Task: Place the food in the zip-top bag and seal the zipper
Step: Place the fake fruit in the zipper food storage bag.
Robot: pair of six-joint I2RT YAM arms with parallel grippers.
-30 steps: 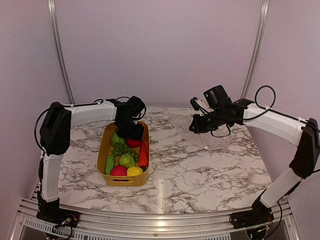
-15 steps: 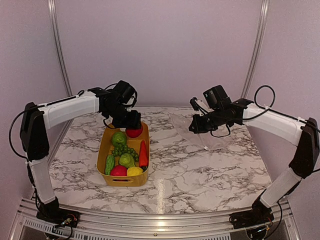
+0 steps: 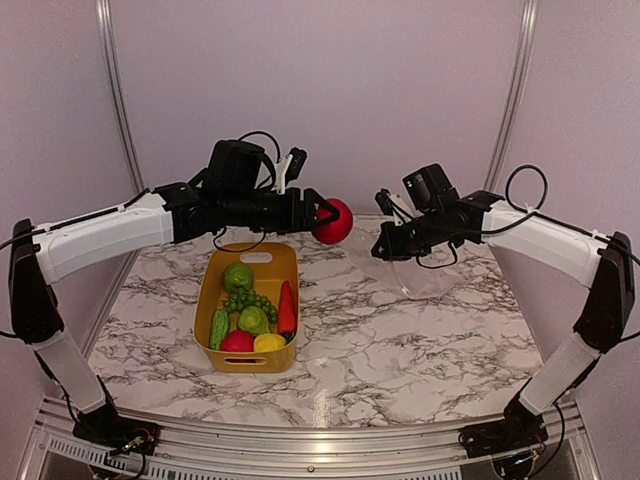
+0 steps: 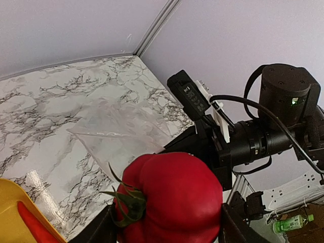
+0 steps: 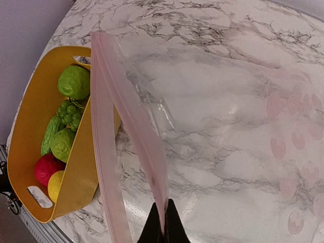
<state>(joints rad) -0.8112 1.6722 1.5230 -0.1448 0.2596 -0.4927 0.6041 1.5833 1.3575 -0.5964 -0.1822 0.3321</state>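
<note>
**First helper:** Your left end effector (image 3: pixel 322 214) is clamped on the red fruit (image 3: pixel 334 221). A second ago it was down in the yellow tub (image 3: pixel 207 300), right at that fruit. Now it is up in the air and has swung across to the right.

**Second helper:** Yes. In your left wrist view there is a finger on each side of the fruit, so your hold looks good. The fruit is high above the desk (image 3: pixel 400 340). It is near the mouth of the zip-top bag (image 3: pixel 418 272) but not in it yet.

**First helper:** Your right end effector (image 3: pixel 384 244) is pinched together on the bag's edge, on the pink zipper (image 5: pixel 105 152). It has hardly moved; it only lifted the edge a little. The rest of the bag droops down to the desk.

**Second helper:** So your first piece is on its way. Next, I think, you must push the fruit into the mouth. In your right wrist view the two zipper strips stand a bit apart. I cannot tell if that gap is wide enough for the fruit.

**First helper:** The other food (image 3: pixel 250 315) is in the tub: green ones, grapes, a carrot, a red one, a yellow one. So your job has only just begun, and the zipper is not sealed.
</note>
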